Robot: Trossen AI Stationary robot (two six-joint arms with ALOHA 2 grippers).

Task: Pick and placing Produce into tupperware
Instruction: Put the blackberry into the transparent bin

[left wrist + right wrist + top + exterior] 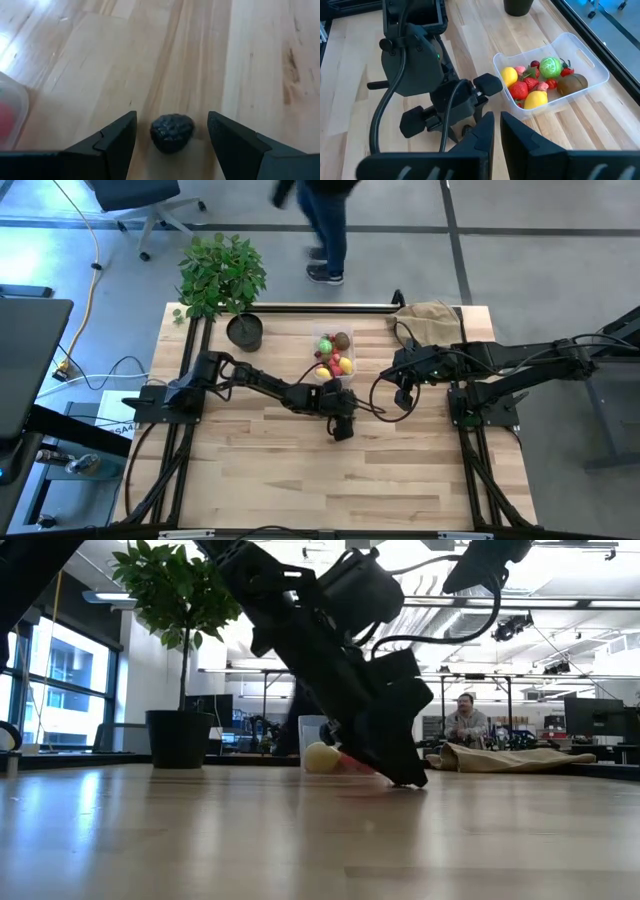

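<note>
Left gripper (171, 131) low over the counter (400, 470), jaws wide and straddling a small dark bumpy piece of Produce (172, 132) (a berry, prob.) that lies loose on the wood, just beside the tupperware (592, 62). The tub already holds a heap: lemons, red berries, a green round one (550, 66), a brown kiwi-like one (571, 83).

Right gripper (496, 125) hangs w/ jaws nearly closed and empty, near the left arm's wrist.

Risks: the piece is round, so an off-centre close could squirt it away; the tub sits close enough for an arm to nudge it.

Nearby: potted plant (222, 275), black pot (244, 330), tan bag (430, 315), none blocking. A person (325, 225) passes beyond the counter.
</note>
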